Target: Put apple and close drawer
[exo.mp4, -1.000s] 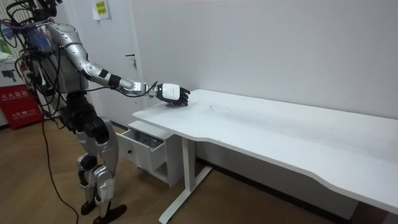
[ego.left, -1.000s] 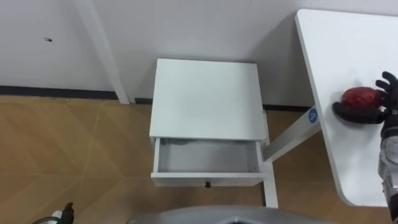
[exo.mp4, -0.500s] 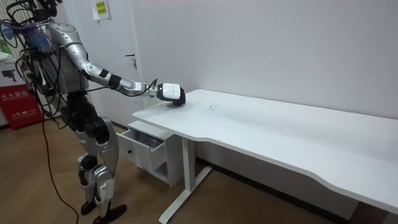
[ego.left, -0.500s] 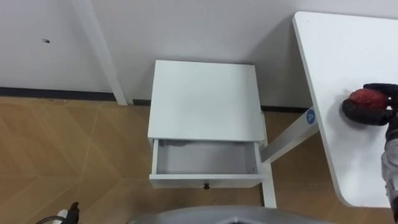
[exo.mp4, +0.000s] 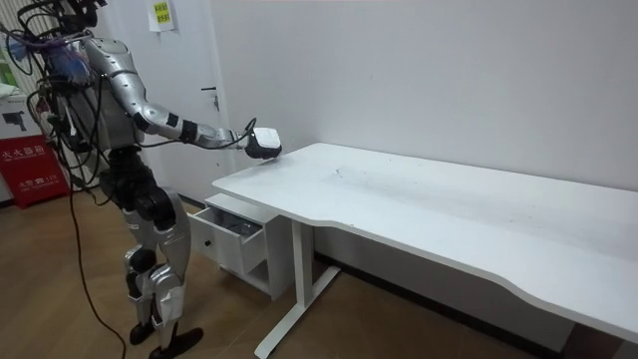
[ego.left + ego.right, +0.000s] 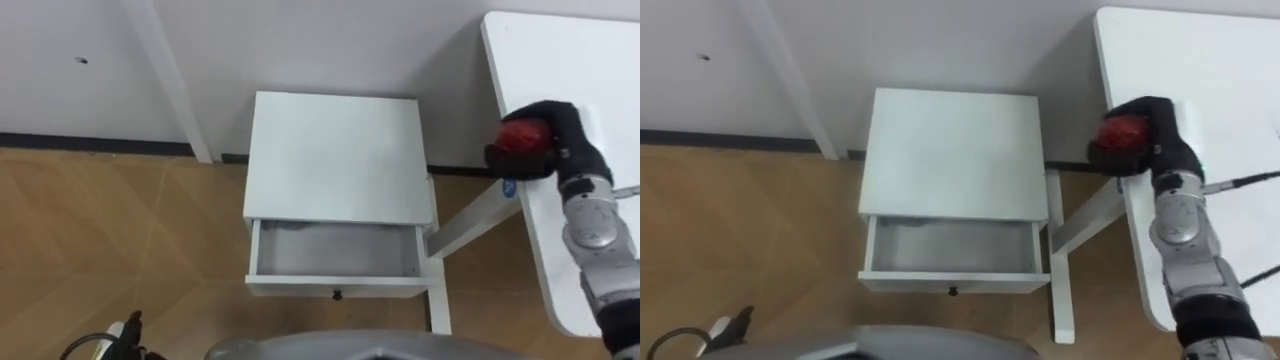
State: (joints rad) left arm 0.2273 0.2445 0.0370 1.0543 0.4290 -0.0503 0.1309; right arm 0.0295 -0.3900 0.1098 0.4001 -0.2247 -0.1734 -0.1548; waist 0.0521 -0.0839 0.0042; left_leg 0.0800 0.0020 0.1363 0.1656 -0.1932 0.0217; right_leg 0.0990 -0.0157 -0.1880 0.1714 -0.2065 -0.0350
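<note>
Left eye view: right hand (image 6: 562, 135), fingers curled round the red apple (image 6: 520, 134), at the table (image 6: 590, 50) edge. The drawer (image 6: 335, 252) stands open; left hand (image 6: 128, 328) at lower left. Room view: the robot stands by the drawer, right hand raised over the table corner. Right eye view: apple in the right hand.

Both eye views look steeply down from the robot's head, close above the cabinet (image 6: 335, 150) and its open drawer (image 6: 333, 252). The wall (image 6: 330, 40) runs along the top and the tabletop (image 6: 560, 60) edge lies at the right. They share nearly the same scene, with the right eye's shifted slightly sideways. The room view stands well off, seemingly at about waist height, facing the wall. It takes in the robot, the cabinet and most of the tabletop.
</note>
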